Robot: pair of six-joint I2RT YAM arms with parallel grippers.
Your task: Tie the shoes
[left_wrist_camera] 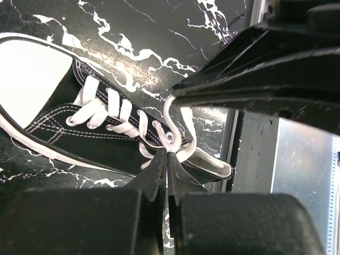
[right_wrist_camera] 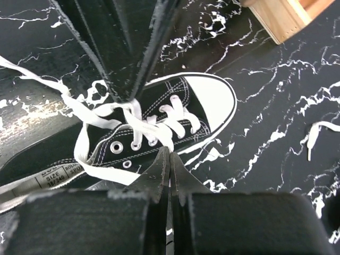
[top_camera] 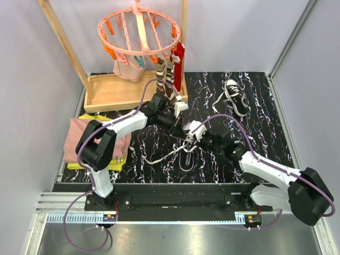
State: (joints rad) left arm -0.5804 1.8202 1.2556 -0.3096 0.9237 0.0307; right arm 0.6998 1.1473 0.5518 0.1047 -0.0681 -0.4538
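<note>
Black canvas, white rubber toe cap: that's the near shoe [right_wrist_camera: 106, 151], lying mid-surface [top_camera: 276, 106] right between the two arms, toe aimed at the corner of the wooden tray [right_wrist_camera: 281, 16]. The far shoe [top_camera: 235, 96] sits well apart at the back right, and its lace is loose too.

The left jaws are pressed together at the top eyelets, and the laces [left_wrist_camera: 98, 109] bunch up exactly at their tips, so that reads as a pinch on the lace. The right jaws are pressed together as well, up over the laces. A white loop arches up to their tip in the left wrist view, but I can't tell whether any lace is actually caught there.

No bow yet. One loose strand trails off across the surface toward the left arm [top_camera: 133, 121].

On handling, this is a small, light shoe, and a hard tug on a lace will likely drag it along rather than tighten anything. The laces are flat, soft and limp. They'll hold no shape by themselves and could slide through a weak pinch. The best hold looks to be partway along each free strand, just clear of the eyelets, with tension kept gentle and even.
</note>
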